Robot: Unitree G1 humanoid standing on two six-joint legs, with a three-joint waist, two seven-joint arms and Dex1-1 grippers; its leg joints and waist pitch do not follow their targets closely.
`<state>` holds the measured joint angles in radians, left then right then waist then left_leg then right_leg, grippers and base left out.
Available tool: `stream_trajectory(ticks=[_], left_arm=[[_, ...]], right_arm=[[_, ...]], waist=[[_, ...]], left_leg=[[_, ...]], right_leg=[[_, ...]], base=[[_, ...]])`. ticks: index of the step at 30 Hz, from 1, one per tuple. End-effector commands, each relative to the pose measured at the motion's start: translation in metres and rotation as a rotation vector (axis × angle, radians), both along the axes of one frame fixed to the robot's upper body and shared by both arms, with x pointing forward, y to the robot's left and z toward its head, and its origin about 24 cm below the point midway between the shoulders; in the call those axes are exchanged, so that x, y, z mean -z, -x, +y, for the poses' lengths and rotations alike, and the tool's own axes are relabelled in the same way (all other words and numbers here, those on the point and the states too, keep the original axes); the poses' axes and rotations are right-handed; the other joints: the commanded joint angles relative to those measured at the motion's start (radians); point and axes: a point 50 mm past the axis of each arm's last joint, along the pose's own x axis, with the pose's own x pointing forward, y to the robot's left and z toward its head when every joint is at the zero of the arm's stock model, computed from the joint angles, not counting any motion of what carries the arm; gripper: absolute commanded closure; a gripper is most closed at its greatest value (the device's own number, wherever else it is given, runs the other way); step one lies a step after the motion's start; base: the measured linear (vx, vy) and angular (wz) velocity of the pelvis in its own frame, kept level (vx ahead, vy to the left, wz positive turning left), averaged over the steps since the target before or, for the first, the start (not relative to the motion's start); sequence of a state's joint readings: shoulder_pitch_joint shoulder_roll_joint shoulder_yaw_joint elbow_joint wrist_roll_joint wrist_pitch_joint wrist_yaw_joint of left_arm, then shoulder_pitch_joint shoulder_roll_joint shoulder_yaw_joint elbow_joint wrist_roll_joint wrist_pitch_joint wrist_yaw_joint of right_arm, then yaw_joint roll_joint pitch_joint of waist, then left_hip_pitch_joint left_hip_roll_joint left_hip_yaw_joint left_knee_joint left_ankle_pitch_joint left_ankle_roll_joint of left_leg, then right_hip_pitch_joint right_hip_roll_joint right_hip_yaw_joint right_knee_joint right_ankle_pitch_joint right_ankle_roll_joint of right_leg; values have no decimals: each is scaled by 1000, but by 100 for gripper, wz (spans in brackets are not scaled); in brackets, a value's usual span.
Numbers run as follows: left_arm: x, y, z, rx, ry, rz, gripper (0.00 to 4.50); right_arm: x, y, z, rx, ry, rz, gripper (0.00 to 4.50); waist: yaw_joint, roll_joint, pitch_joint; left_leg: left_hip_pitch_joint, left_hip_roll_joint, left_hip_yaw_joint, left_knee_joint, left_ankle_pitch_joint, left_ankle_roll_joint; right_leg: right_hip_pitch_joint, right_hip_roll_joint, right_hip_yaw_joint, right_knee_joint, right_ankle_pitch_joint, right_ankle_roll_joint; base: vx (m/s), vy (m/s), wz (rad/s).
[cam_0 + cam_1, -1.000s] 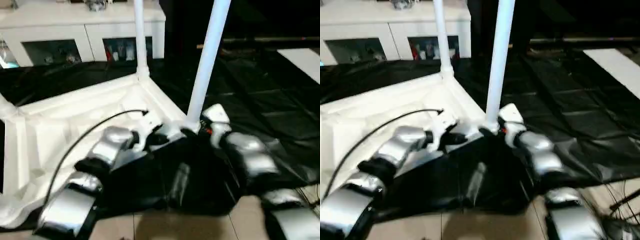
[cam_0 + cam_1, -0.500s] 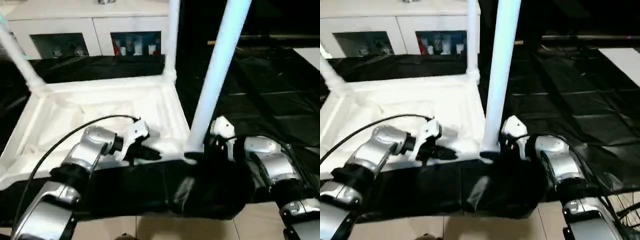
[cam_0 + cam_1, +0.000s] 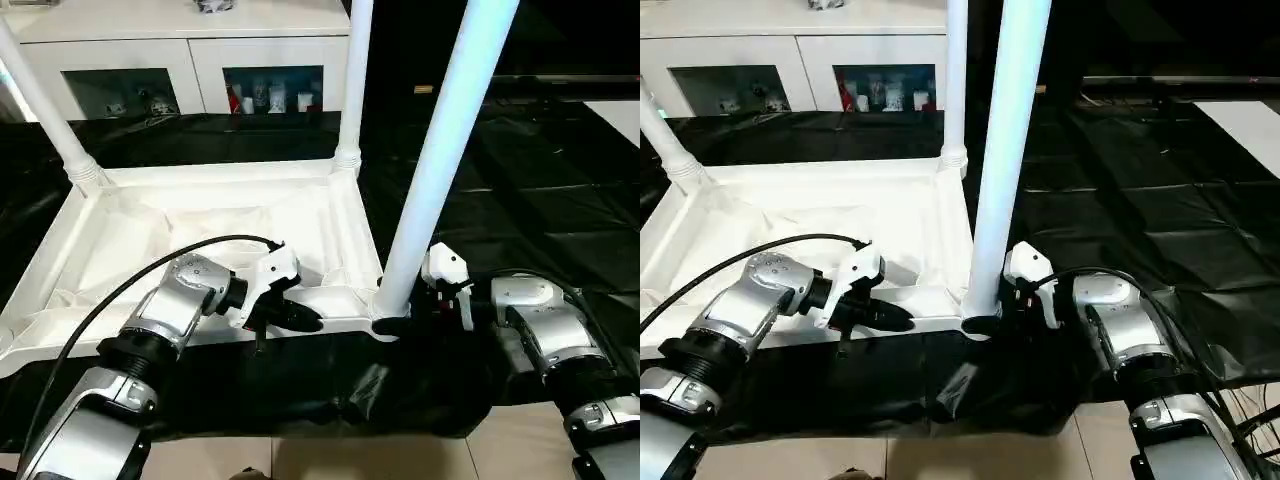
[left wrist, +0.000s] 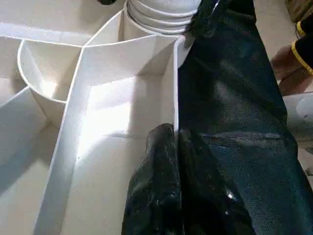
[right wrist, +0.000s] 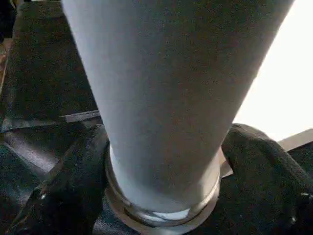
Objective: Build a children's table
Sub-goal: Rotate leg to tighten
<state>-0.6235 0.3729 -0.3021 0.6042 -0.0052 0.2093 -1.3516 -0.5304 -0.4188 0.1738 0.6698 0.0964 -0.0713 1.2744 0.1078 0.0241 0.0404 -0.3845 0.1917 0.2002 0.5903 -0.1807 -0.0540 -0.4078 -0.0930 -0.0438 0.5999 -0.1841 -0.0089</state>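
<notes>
The children's table lies upside down, its white ribbed top (image 3: 200, 215) on the black-draped work table. Three white legs stand in corner sockets: one far left (image 3: 45, 110), one at the far middle (image 3: 355, 80), one at the near right corner (image 3: 440, 160). My left gripper (image 3: 305, 320) is shut on the top's near rim; the left wrist view has the thin rim wall (image 4: 173, 88) running in between its fingers (image 4: 156, 161). My right gripper (image 3: 985, 322) is at the near leg's base (image 5: 161, 122), with one finger (image 5: 68, 191) pressed against each side of the collar.
A white cabinet (image 3: 180, 60) with glass fronts stands behind the black-draped work table (image 3: 560, 200). A black cable (image 3: 130, 285) arcs over my left forearm. A person's hand (image 4: 288, 68) is beside the cloth. Pale floor (image 3: 400, 460) lies below the table's near edge.
The camera has swung, so the whole picture has shifted. My left gripper stays on the rim. The right gripper's fingers have drawn in around the near leg's base.
</notes>
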Motion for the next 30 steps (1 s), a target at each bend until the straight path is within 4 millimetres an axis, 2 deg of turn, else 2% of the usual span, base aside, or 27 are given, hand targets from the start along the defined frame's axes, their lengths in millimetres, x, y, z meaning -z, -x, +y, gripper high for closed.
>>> stream_trajectory(ticks=[1,8,14,18,19,20,21,22,24,26,27,29,30], left_arm=[[10,8,1,36,-33,58,450],[9,7,1,33,-36,57,450],[9,6,0,28,-37,53,450],[9,3,-3,-21,-14,26,450],[11,-3,-8,-90,5,-8,450],[12,-5,-11,-122,8,-21,450],[14,-8,-15,-168,10,-39,450],[15,-10,-17,-186,10,-44,450],[18,-14,-22,-254,6,-59,450],[21,-19,-26,-327,-1,-75,450],[21,-23,-29,-379,-3,-87,450],[22,-25,-31,-410,-4,-95,450],[22,-31,-36,-489,-9,-121,450]], right_arm=[[-5,-3,-2,14,6,-8,117],[-3,-3,-3,16,11,2,173],[-1,-3,-1,31,-3,11,180],[3,-6,2,118,-47,16,180],[9,-13,9,253,-95,21,180],[12,-14,12,300,-112,29,180],[17,-16,18,363,-134,43,180],[19,-16,22,384,-142,47,180],[24,-18,35,447,-179,67,180],[25,-21,48,524,-223,82,180],[26,-24,56,582,-249,105,180],[27,-26,61,622,-262,120,180],[29,-32,73,757,-280,142,180]], waist=[[-3,-9,-59],[-3,-8,-60],[-3,-8,-61],[-6,-7,-59],[-9,-8,-58],[-11,-7,-55],[-16,-8,-55],[-22,-7,-53],[-25,-6,-52],[-30,-2,-49],[-32,-3,-49],[-35,-4,-47],[-38,-1,-46]], left_leg=[[21,42,-15,-71,-188,86],[21,42,-15,-69,-179,85],[21,41,-15,-67,-171,90],[20,41,-15,-69,-185,82],[21,41,-15,-71,-200,72],[20,40,-16,-73,-211,64],[22,38,-19,-77,-241,43],[25,37,-20,-80,-268,27],[24,37,-23,-83,-285,17],[29,37,-22,-86,-313,7],[31,35,-26,-88,-340,-3],[34,34,-26,-90,-358,-11],[34,34,-28,-91,-371,-20]], right_leg=[[46,-49,27,-57,-123,-257],[47,-49,27,-55,-109,-259],[48,-48,26,-53,-95,-263],[46,-49,26,-56,-121,-261],[45,-50,27,-59,-144,-257],[43,-50,28,-61,-166,-253],[45,-52,27,-66,-216,-241],[41,-52,28,-71,-258,-228],[44,-53,28,-74,-290,-208],[37,-52,31,-80,-314,-199],[39,-53,29,-83,-353,-188],[34,-52,31,-87,-377,-177],[32,-54,31,-88,-394,-173]], base=[[0,0,0],[0,0,0],[0,0,0],[0,0,0],[0,0,0],[0,0,0],[0,0,0],[0,0,0],[0,0,0],[0,0,0],[0,0,0],[0,0,0],[0,0,0]])
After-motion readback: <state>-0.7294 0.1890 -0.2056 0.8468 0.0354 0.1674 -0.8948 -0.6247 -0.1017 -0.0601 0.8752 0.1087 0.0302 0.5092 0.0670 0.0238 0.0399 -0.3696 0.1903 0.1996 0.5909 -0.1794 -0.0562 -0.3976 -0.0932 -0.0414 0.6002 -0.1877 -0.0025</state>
